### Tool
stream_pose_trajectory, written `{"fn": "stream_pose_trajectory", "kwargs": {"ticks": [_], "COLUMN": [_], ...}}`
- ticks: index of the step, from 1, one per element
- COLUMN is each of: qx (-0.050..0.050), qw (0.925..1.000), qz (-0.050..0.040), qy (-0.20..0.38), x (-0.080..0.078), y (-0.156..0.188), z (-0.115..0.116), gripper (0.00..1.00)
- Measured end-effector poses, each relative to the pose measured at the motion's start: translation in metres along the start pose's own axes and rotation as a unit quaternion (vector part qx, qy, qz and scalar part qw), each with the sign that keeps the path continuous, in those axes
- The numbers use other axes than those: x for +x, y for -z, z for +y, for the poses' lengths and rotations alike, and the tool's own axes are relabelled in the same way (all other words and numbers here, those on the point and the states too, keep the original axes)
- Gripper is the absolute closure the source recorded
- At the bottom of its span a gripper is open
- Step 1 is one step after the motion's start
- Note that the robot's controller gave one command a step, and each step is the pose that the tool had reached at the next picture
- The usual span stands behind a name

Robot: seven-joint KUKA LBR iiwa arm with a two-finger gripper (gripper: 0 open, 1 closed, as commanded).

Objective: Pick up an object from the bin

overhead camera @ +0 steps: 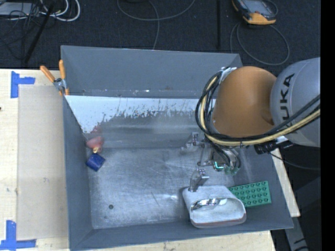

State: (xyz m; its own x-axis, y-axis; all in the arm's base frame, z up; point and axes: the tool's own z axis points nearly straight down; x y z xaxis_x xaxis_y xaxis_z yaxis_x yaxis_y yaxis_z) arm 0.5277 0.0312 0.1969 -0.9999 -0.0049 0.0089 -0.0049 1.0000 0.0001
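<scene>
My gripper (pixel 196 161) hangs low over the bin's right half, under the arm's orange cover. It is open: one metal fingertip (pixel 192 141) stands toward the back and the other (pixel 198 181) toward the front, with bare bin floor between them. The front fingertip is right at the back edge of a white and grey rounded thing with a shiny top (pixel 214 205), which lies by the front wall. A green studded plate (pixel 252 193) lies flat just right of that thing, below the arm.
A small blue block (pixel 95 162) lies at the far left of the bin floor, with a pale pink thing (pixel 95 141) just behind it against the left wall. The arm covers the bin's right back corner.
</scene>
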Motion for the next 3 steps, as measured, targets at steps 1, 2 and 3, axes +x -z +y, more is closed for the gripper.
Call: {"fn": "stream_pose_trajectory", "kwargs": {"ticks": [1,2,3], "qx": [-0.001,-0.003,-0.002], "qw": [0.9975,0.9987,0.9986], "qz": [-0.0076,-0.0111,-0.0113], "qy": [0.071,0.051,0.051], "x": [0.038,0.016,0.017], "y": [-0.094,-0.115,-0.115], "z": [-0.042,-0.071,-0.073], "gripper": [0.00,0.00,1.00]}}
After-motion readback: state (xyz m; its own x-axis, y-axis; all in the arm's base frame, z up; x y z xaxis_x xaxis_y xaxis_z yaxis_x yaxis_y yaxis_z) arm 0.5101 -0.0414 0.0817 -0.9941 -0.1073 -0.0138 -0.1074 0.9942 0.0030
